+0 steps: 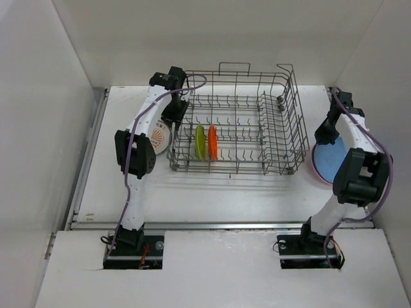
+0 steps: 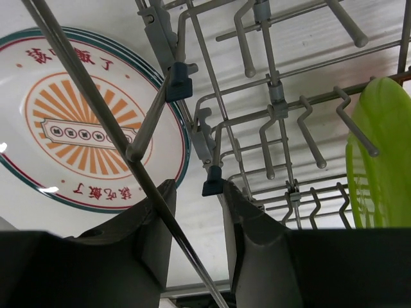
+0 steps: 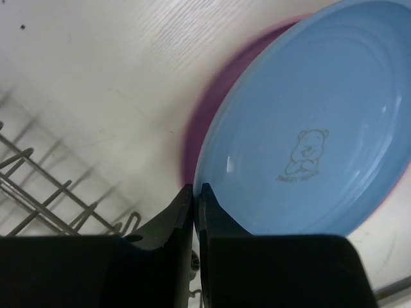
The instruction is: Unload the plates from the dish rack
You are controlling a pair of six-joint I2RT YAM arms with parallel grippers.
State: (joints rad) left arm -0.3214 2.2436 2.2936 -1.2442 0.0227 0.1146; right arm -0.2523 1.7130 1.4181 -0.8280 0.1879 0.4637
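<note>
Left claw is found partly apart astride a wire of the dish rack. The rack could be snagged and dragged, toppling the racked green plate and orange plate. Right claw is pressed together.

The left arm rises from its base, folds at the elbow and reaches to the left end of the dish rack, wrist bent downward. The left gripper has its fingers apart. The right arm bends out to the right of the rack, and the right gripper points down with fingertips pressed together
</note>
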